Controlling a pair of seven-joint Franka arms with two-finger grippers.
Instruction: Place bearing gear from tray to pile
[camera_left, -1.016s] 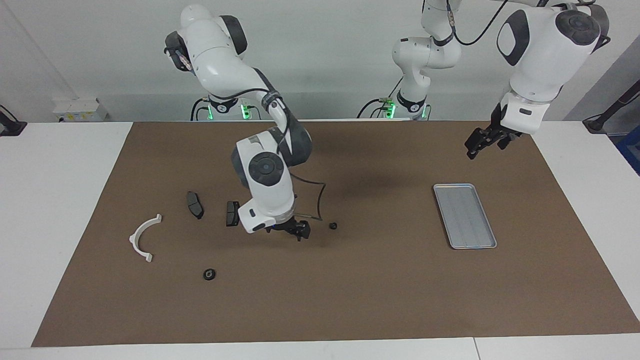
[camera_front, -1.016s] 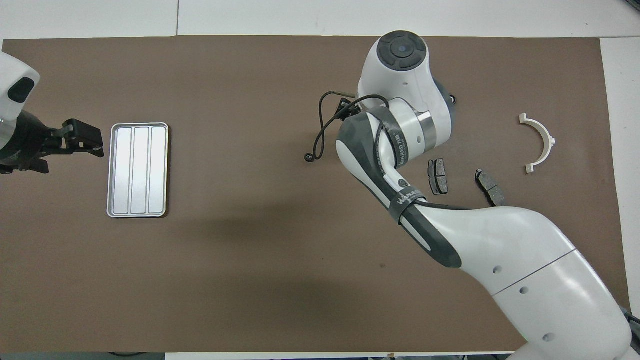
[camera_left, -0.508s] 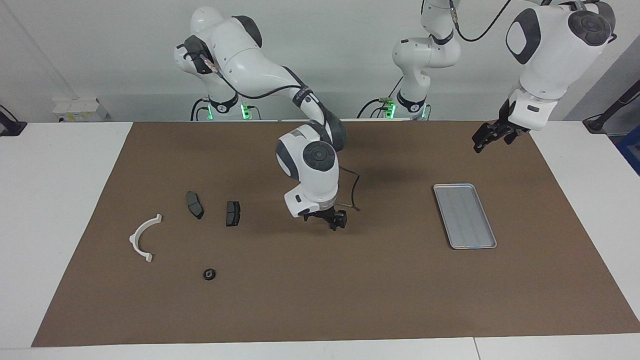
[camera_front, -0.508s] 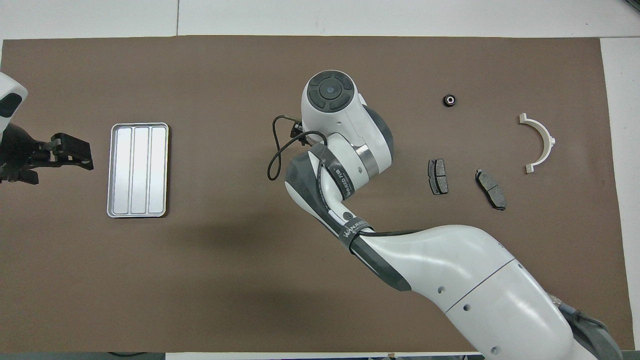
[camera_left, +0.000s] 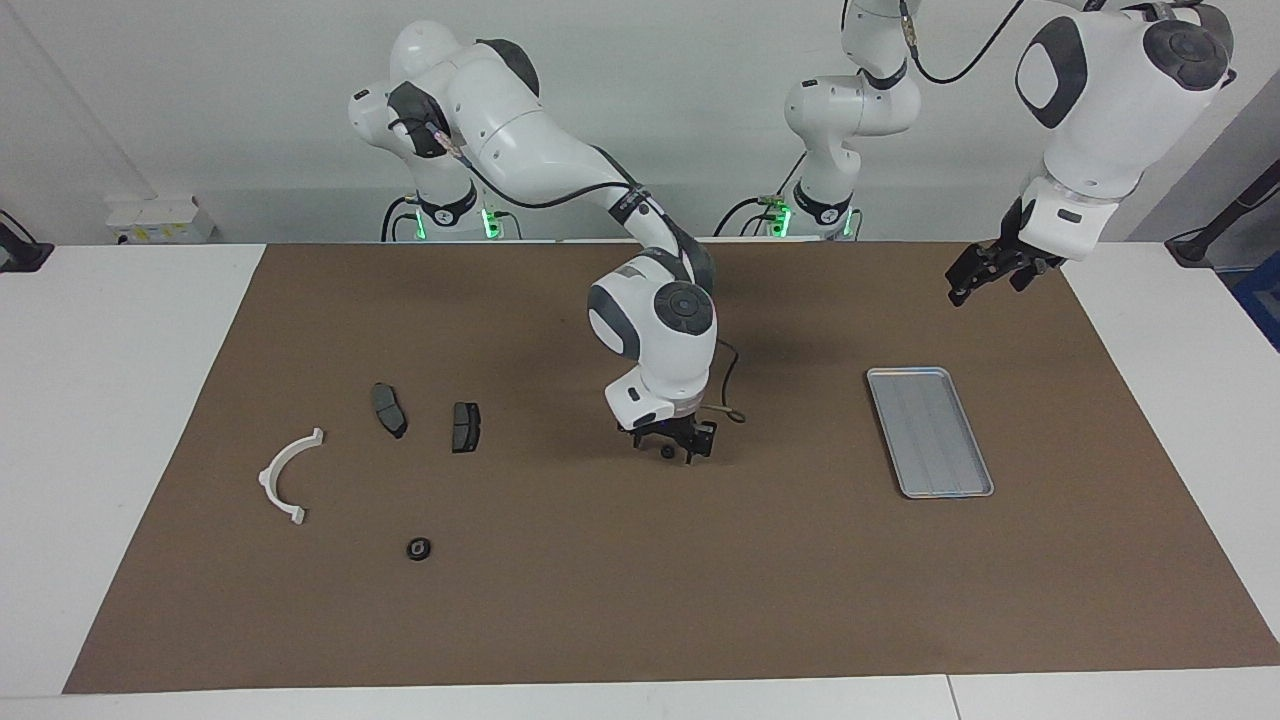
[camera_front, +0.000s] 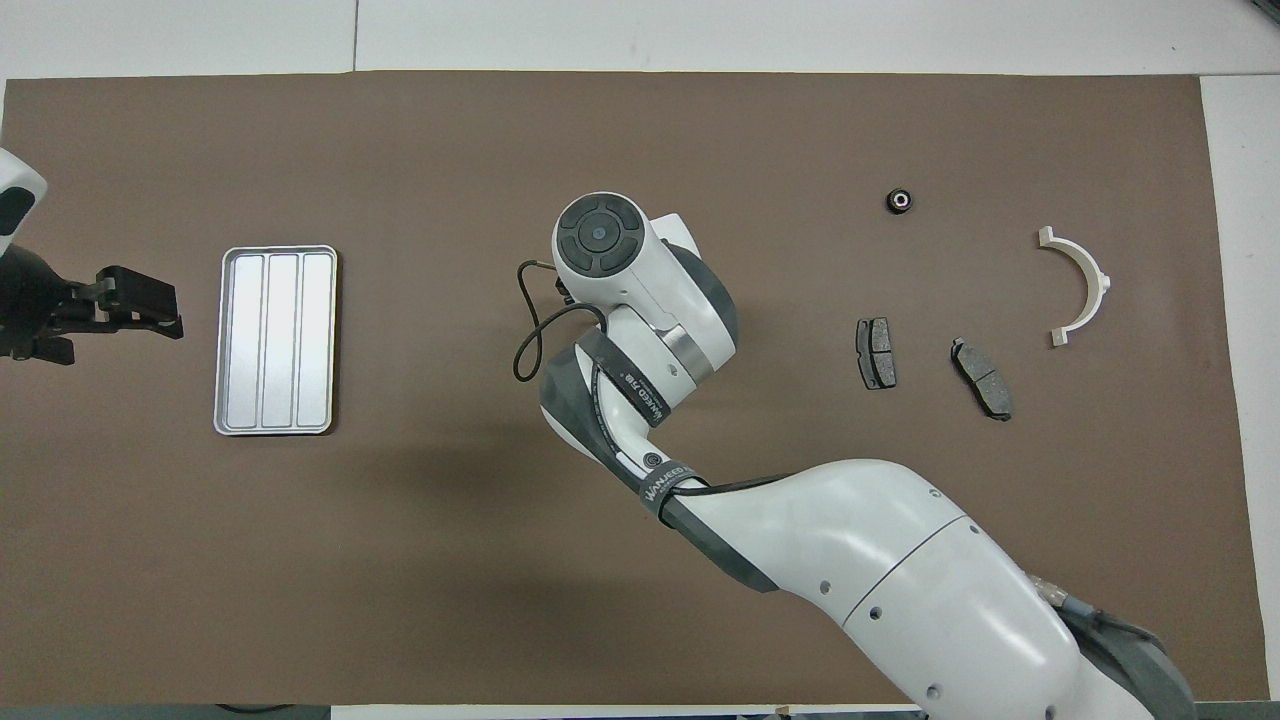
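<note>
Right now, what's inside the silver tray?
Nothing shows in the tray: only its bare ridged floor. No gear lies in it, and no arm covers any of it in either view.

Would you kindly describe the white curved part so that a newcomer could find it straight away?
Start from the brown mat and go to the right arm's end of the table, where a few small parts lie. The white plastic arc is the outermost of them, beside the two dark brake pads. It is the only white, half-ring piece there.
</note>
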